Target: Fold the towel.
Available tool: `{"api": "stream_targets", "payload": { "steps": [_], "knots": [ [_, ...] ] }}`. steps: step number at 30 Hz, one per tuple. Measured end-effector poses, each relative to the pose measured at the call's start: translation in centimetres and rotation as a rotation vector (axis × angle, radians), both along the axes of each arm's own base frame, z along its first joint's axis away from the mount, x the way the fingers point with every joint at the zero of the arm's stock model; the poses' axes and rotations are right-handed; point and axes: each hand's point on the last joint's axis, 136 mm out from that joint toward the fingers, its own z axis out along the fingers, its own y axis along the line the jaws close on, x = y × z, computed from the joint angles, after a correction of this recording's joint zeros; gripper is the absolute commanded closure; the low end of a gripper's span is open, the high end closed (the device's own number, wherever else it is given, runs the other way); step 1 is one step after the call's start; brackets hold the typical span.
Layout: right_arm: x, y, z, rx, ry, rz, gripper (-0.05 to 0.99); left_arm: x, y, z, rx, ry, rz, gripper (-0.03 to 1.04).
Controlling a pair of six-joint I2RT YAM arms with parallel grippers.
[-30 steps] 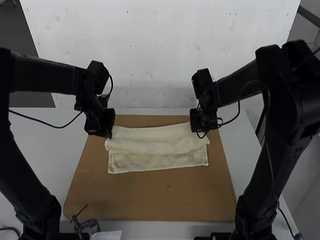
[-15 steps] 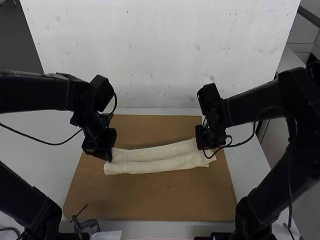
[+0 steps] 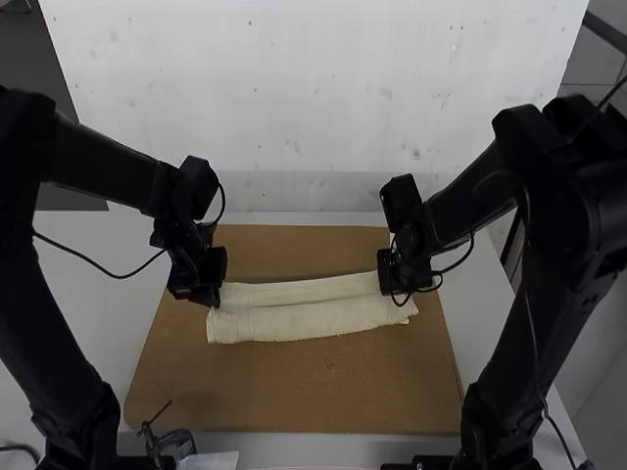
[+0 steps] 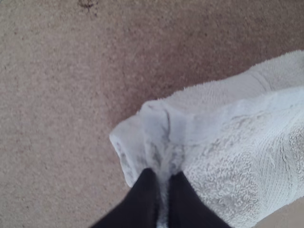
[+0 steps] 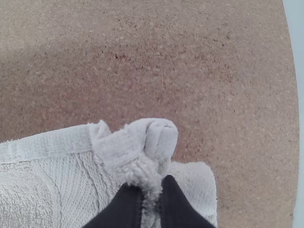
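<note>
Plainly, we have the left gripper [image 3: 209, 298] clamped on the towel's [image 3: 309, 318] left end and the right gripper [image 3: 394, 286] clamped on its right, pinched cloth between the fingers. The off-white terry lies between them, folded into a long, creased strip across the board's [image 3: 323, 387] middle, its right end slightly nearer the far edge. Both arms reach over the board's sides. A dark cable [image 3: 118, 277] loops by the left arm; a clamp [image 3: 168, 444] and white paper [image 3: 217, 460] sit at the board's near-left edge.
</note>
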Motion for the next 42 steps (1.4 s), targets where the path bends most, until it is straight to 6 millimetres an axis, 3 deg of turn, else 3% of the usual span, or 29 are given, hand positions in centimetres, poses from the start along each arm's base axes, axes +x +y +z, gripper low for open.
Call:
{"api": "stream_targets", "payload": {
  "steps": [6, 13, 14, 15, 16, 17, 18, 19, 20, 21, 22, 27, 34, 40, 42],
  "knots": [
    [1.7, 0.4, -0.8, -0.007, -0.007, -0.007, 0.92, 3.2, 0.0, -0.3, -0.011, -0.041, 0.028, 1.00],
    [2.6, 0.1, -2.5, -0.020, 0.009, -0.024, 0.92, 4.7, -0.3, -2.7, 0.002, -0.015, 0.031, 1.00],
    [2.6, 0.0, -2.7, -0.021, 0.010, -0.026, 0.87, 4.7, -0.3, -3.2, 0.007, -0.005, 0.031, 1.00],
    [2.7, 0.1, -2.8, -0.019, 0.008, -0.026, 0.70, 4.8, -0.3, -3.4, 0.009, -0.001, 0.031, 0.96],
    [2.8, 0.0, -2.9, -0.017, 0.006, -0.031, 0.46, 4.8, -0.3, -3.6, 0.010, 0.000, 0.031, 0.87],
    [3.0, -0.1, -2.8, -0.015, 0.000, -0.034, 0.25, 4.8, -0.3, -3.7, 0.011, 0.001, 0.032, 0.73],
    [3.1, -0.2, -2.8, -0.015, -0.004, -0.037, 0.11, 4.8, -0.2, -3.7, 0.011, 0.003, 0.034, 0.56],
    [3.2, -0.5, -2.7, -0.014, -0.006, -0.045, 0.06, 4.8, -0.2, -3.7, 0.009, 0.003, 0.039, 0.34],
    [3.2, -0.8, -2.8, -0.013, -0.002, -0.052, 0.06, 4.8, -0.1, -3.7, 0.009, 0.005, 0.042, 0.15],
    [3.1, -1.1, -2.9, -0.010, 0.005, -0.058, 0.06, 4.8, 0.0, -3.7, 0.006, 0.011, 0.047, 0.05],
    [3.0, -1.3, -2.9, -0.005, 0.012, -0.063, 0.06, 4.6, 0.3, -3.6, 0.004, 0.021, 0.054, 0.02],
    [2.2, -1.4, -1.9, 0.044, 0.044, -0.081, 0.06, 5.1, 2.1, -1.4, -0.023, -0.007, 0.116, 0.01],
    [0.5, -1.7, -0.8, 0.142, 0.146, -0.161, 0.06, 6.7, 3.2, 4.5, -0.075, -0.177, 0.156, 0.01],
    [1.1, -3.0, -2.5, 0.197, 0.224, -0.260, 0.06, 6.5, 3.2, 5.0, -0.084, -0.191, 0.154, 0.02],
    [1.0, -3.2, -3.9, 0.206, 0.268, -0.283, 0.12, 6.1, 3.2, 4.6, -0.082, -0.179, 0.154, 0.02]
  ]
}}
